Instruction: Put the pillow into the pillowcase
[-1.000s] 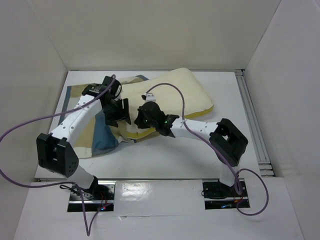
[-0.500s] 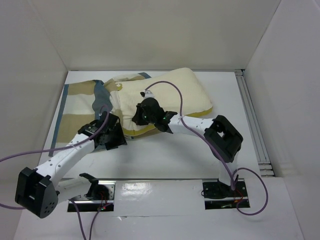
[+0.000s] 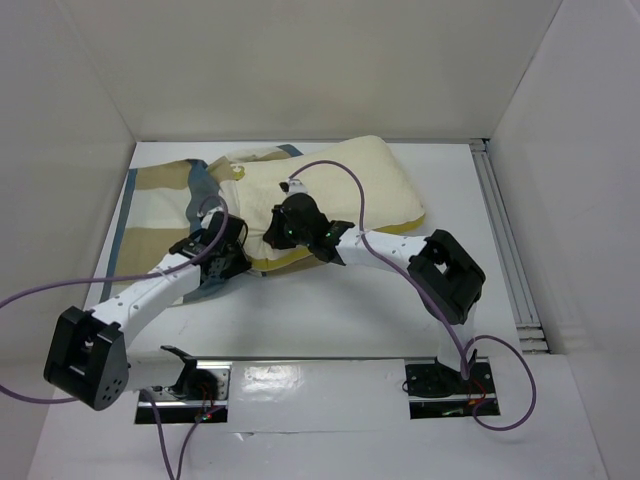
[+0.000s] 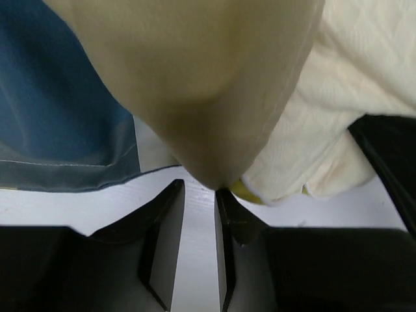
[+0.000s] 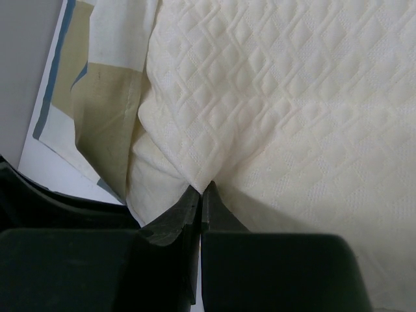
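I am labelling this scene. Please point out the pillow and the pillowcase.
pillow (image 3: 370, 185), top external view, on its plain cream upper face.
pillowcase (image 3: 160, 182), top external view, on a tan check in its left part.

The left gripper (image 4: 198, 190) came down at the near edge of the pillowcase (image 3: 160, 200), jaws narrowing, and the bunched pillowcase spread flat

Cream quilted pillow (image 3: 372, 185) w/ yellow edge lies diagonally at centre-back of tabletop (image 3: 330, 312), mostly outside, its L end overlapping blue/tan/cream checked pillowcase (image 3: 158, 205), spread flat at L, rumpled nr pillow.
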Controlling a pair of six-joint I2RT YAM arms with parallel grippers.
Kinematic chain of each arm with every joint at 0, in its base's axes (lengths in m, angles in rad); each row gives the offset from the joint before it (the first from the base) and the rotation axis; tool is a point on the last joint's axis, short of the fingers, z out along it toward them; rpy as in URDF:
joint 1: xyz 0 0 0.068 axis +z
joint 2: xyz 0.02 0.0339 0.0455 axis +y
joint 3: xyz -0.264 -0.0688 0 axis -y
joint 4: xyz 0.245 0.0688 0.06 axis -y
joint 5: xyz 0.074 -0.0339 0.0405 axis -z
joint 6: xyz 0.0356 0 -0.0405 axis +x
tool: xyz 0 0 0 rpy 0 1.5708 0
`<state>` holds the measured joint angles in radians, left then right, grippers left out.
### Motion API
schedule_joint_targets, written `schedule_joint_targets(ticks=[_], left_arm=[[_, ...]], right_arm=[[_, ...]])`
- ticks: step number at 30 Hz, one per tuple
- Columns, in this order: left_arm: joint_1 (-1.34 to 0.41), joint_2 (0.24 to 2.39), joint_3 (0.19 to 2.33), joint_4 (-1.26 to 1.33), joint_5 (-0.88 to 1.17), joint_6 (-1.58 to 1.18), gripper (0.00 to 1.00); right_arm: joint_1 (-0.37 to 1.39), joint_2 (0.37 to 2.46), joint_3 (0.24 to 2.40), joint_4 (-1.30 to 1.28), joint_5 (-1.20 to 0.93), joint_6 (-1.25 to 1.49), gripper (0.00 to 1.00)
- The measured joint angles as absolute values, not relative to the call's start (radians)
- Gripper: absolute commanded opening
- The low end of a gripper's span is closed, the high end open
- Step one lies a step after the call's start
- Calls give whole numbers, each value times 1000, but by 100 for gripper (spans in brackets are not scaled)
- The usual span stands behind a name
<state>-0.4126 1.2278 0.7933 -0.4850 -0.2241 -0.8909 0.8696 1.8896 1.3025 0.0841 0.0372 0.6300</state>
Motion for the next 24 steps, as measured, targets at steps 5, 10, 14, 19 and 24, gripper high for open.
schedule_joint_targets(ticks=[5, 10, 14, 19, 24], left_arm=[[-410, 1253, 814, -490, -260, -895, 34], [-404, 1254, 814, -488, -278, -896, 23], [-395, 1265, 814, -491, -297, -904, 0], [-391, 1277, 815, -505, -320, -916, 0], [-402, 1246, 818, -515, -308, -897, 0]], right_arm=[[870, 1890, 1304, 84, 36, 630, 0], [869, 1890, 1304, 84, 33, 630, 0], [868, 1890, 1304, 84, 28, 630, 0], [867, 1890, 1304, 84, 23, 630, 0], [866, 1890, 1304, 84, 21, 630, 0]])
